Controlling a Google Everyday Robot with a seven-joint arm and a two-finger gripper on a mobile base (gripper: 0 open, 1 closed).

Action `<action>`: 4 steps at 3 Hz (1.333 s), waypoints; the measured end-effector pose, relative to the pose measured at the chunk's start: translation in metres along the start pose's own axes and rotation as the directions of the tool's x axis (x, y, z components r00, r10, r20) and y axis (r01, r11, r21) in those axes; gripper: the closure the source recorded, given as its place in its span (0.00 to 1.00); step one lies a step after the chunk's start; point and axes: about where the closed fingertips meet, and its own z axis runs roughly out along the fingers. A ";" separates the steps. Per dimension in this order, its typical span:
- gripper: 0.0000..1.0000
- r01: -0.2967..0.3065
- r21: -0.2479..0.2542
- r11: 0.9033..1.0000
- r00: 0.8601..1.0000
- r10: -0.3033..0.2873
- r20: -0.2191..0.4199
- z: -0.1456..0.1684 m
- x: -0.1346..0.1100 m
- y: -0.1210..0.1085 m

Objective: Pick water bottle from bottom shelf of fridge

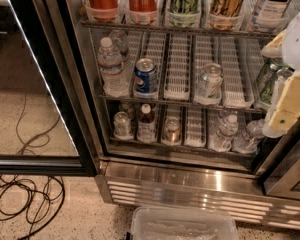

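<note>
The fridge [190, 186] stands open, its black-framed glass door [40, 94] swung out to the left. On the bottom shelf [195, 129] a small clear water bottle [224, 132] with a white cap stands upright, right of centre. Another small clear bottle [247, 138] leans beside it at the far right. My gripper [286, 109], pale yellow below a white arm, hangs at the right edge of the view, just right of and slightly above that leaning bottle. It holds nothing that I can see.
The bottom shelf also holds two cans [122, 124] [171, 130] and a brown-drink bottle [146, 124]. The middle shelf holds a taller clear bottle [110, 66], a Pepsi can [146, 76] and a pale can [209, 81]. A clear plastic bin [182, 226] and cables [25, 199] lie on the floor.
</note>
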 end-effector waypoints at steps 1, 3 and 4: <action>0.00 0.000 0.000 1.000 1.000 0.000 0.000 0.000 0.000 0.000; 0.00 -0.229 -0.003 0.973 0.969 0.228 0.094 0.059 -0.008 0.037; 0.00 -0.357 -0.113 0.927 0.903 0.374 0.211 0.116 -0.018 0.067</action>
